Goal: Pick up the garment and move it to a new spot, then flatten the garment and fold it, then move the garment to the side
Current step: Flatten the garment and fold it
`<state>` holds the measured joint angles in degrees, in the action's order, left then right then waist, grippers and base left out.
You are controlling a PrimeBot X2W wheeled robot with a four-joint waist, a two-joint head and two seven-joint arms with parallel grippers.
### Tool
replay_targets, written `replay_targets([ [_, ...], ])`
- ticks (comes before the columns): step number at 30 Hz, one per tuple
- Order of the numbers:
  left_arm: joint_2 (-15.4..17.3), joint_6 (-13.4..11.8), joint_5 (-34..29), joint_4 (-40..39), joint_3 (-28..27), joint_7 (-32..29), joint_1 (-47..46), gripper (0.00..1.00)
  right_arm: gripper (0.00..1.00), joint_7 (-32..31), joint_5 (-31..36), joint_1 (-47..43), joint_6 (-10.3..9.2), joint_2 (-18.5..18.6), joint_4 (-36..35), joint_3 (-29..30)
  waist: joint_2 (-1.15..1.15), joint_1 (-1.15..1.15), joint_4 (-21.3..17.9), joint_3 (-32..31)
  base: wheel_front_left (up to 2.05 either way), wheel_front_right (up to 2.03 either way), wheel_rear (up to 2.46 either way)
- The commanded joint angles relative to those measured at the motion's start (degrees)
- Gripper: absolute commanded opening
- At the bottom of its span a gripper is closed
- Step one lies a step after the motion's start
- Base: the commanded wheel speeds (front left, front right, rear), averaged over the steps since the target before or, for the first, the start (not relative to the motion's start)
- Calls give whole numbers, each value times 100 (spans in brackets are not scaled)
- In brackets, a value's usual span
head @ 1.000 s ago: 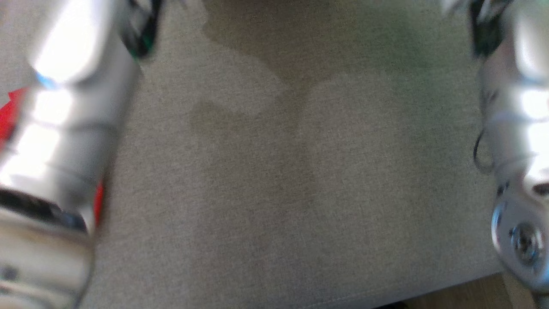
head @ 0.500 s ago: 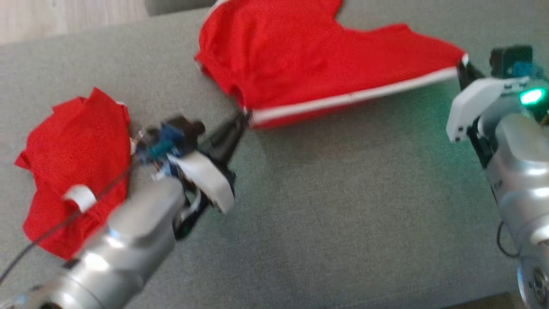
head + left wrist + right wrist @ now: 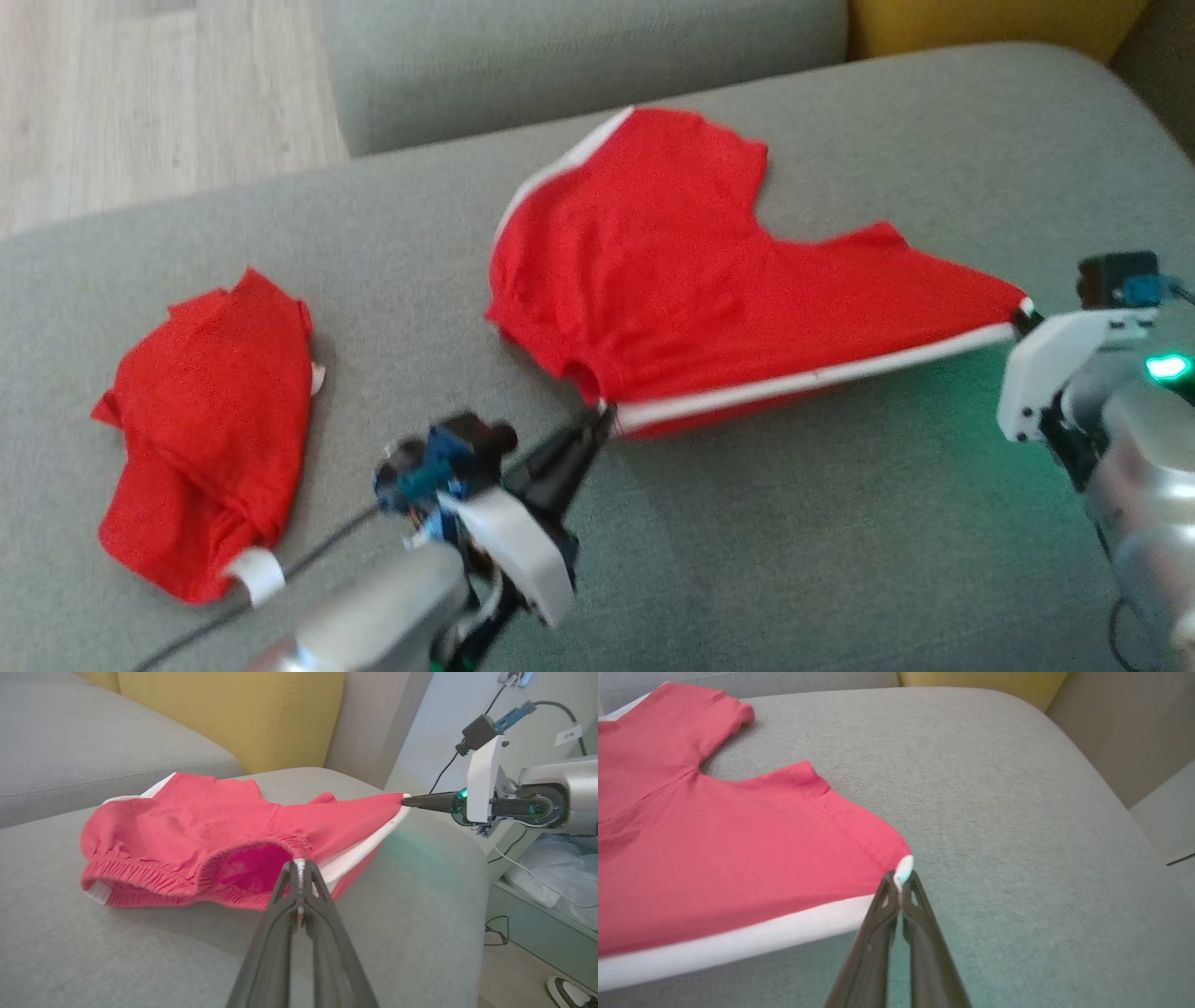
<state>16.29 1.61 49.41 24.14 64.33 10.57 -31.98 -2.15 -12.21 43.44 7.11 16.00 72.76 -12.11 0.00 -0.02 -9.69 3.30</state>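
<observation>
The garment (image 3: 691, 289) is a pair of red shorts with a white side stripe, spread over the grey sofa seat (image 3: 794, 541). My left gripper (image 3: 602, 417) is shut on its elastic waistband corner, seen close up in the left wrist view (image 3: 299, 862). My right gripper (image 3: 1025, 315) is shut on the leg-hem corner at the stripe's other end (image 3: 902, 877). The white-striped edge (image 3: 812, 378) is stretched straight between the two grippers and lifted slightly off the cushion. The rest of the garment (image 3: 201, 826) lies on the seat.
A second red garment (image 3: 210, 429) lies crumpled on the seat to the left. A grey back cushion (image 3: 579, 56) and a yellow cushion (image 3: 233, 714) stand behind. Wooden floor (image 3: 140, 93) shows at the far left; the seat's right end (image 3: 1101, 798) drops off.
The head camera has swung up from a blurred close view of the cushion to the whole seat. Both grippers stay shut on the garment's corners with the striped edge taut.
</observation>
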Motion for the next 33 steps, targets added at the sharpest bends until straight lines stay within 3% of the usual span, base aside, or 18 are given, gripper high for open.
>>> replay_targets([
  [1, 177, -78, 73, -199, -187, -4, -93, 0, 0, 11, -103, 18, 37, 183, -240, -117, 0, 2, -75, -148, 0, 0, 0],
  [9, 272, -397, 70, -924, -90, -48, 269, 0, 0, -230, -868, -680, 37, 689, -1488, -183, 0, 2, -91, -174, 0, 0, 0],
  [15, 294, -599, 8, -1076, -274, 0, 34, 0, 0, -506, -931, -924, 37, 913, -2631, 179, 0, 2, 44, 66, 0, 0, 0],
  [25, 156, -609, -11, -831, -602, 49, -648, 0, 0, -819, -242, -631, 37, 462, -3869, 988, 0, 2, 529, 650, 0, 0, 0],
  [33, -102, -520, 29, -416, -775, 42, -1200, 0, 0, -790, 248, 271, 37, 111, -3670, 1122, 0, 2, 962, 1217, 0, 0, 0],
])
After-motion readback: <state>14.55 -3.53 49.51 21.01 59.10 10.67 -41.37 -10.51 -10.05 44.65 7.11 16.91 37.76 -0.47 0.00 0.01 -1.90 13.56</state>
